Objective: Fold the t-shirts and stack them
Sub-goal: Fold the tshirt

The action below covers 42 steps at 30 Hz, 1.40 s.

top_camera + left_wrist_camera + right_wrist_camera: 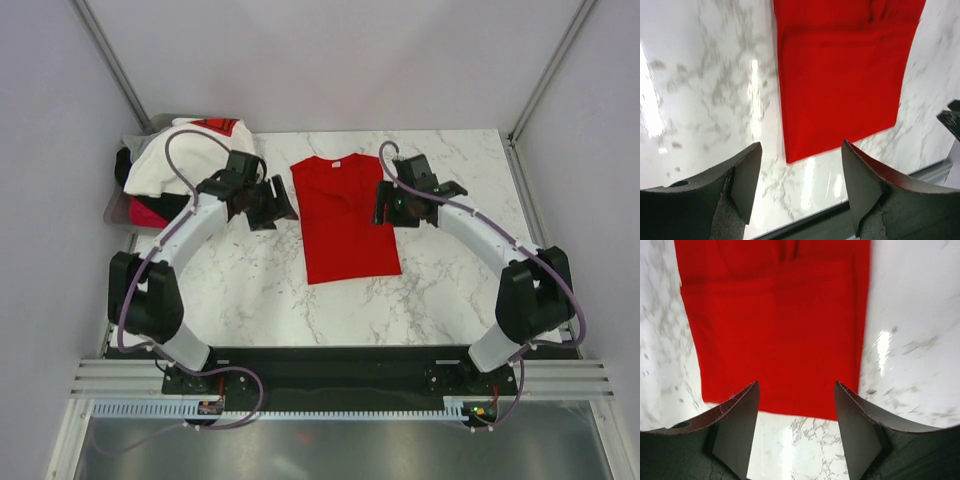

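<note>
Your tools: left gripper and right gripper gape, empty;
Between: red t-shirt, flat;
Tray: white t-shirt heaped atop

Legible text, labels, numbers: none in any view. White shirt carries a red mark, too small to read. Red shirt shows plain cloth throughout.
</note>
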Each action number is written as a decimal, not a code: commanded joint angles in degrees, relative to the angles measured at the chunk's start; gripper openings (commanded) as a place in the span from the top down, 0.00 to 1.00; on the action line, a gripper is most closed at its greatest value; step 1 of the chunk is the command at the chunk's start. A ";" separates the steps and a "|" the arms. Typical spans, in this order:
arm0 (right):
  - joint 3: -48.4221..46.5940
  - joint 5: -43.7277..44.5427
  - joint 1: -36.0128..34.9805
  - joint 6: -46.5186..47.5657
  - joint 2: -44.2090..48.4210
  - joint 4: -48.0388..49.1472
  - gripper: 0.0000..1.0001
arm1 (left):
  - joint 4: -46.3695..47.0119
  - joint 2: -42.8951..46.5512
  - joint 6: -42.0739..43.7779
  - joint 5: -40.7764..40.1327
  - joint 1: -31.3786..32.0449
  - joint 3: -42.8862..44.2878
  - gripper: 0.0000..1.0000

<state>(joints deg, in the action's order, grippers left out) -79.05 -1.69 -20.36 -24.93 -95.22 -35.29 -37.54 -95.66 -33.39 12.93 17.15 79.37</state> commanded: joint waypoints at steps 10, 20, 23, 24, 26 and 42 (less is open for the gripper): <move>33.32 -7.26 2.07 -2.93 13.74 12.77 0.37 | 19.85 17.78 -8.71 4.74 9.92 -35.93 0.30; 37.56 -13.16 4.54 -3.64 11.99 19.38 0.47 | 28.74 15.42 -13.55 3.51 14.05 -41.75 0.35; 38.17 -13.25 5.24 -3.20 10.67 20.17 0.52 | 29.54 14.27 -13.72 2.98 14.23 -42.02 0.36; 38.35 -13.25 5.33 -3.11 10.23 20.52 0.54 | 30.24 13.84 -13.90 2.72 14.14 -42.11 0.36; 38.79 -13.68 5.86 -2.93 9.00 21.40 0.60 | 30.86 13.31 -13.90 2.45 14.23 -42.37 0.37; 40.11 -16.15 6.65 -2.76 4.78 24.65 0.81 | 36.31 6.27 -15.74 -0.98 14.23 -40.79 0.60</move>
<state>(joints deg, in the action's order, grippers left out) -40.62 -18.22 -13.67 -28.36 -88.44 -11.38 -3.14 -87.68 -47.94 14.92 31.11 37.56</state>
